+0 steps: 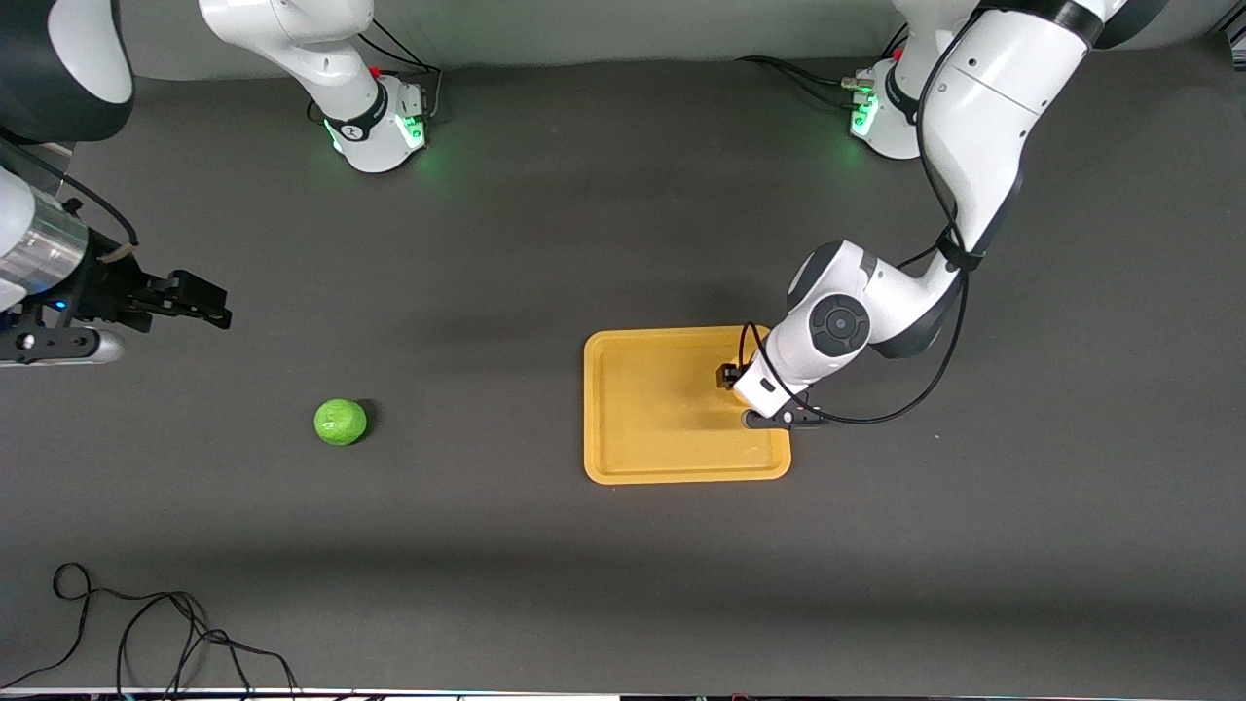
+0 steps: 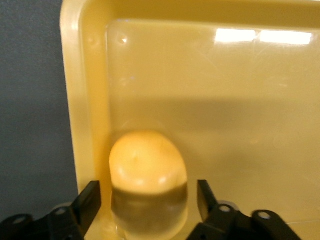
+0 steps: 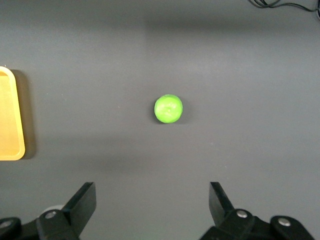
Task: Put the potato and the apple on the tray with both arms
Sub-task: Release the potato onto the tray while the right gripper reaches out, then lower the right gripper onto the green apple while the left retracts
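Observation:
The yellow-tan potato [image 2: 148, 165] lies on the orange-yellow tray [image 1: 652, 409], close to the tray's rim [image 2: 80, 100] at the left arm's end. My left gripper [image 1: 732, 382] is low over it and open, one finger on each side of the potato with a gap on both sides [image 2: 148, 200]. In the front view the left hand hides the potato. The green apple [image 1: 341, 422] sits on the table toward the right arm's end. My right gripper [image 1: 209, 307] is open and empty, up over the table beside the apple [image 3: 168, 108].
Dark grey table mat. A loose black cable [image 1: 146, 633] lies near the table's front edge at the right arm's end. The two arm bases [image 1: 384, 122] [image 1: 881, 112] stand along the table's back edge. A corner of the tray [image 3: 10, 120] shows in the right wrist view.

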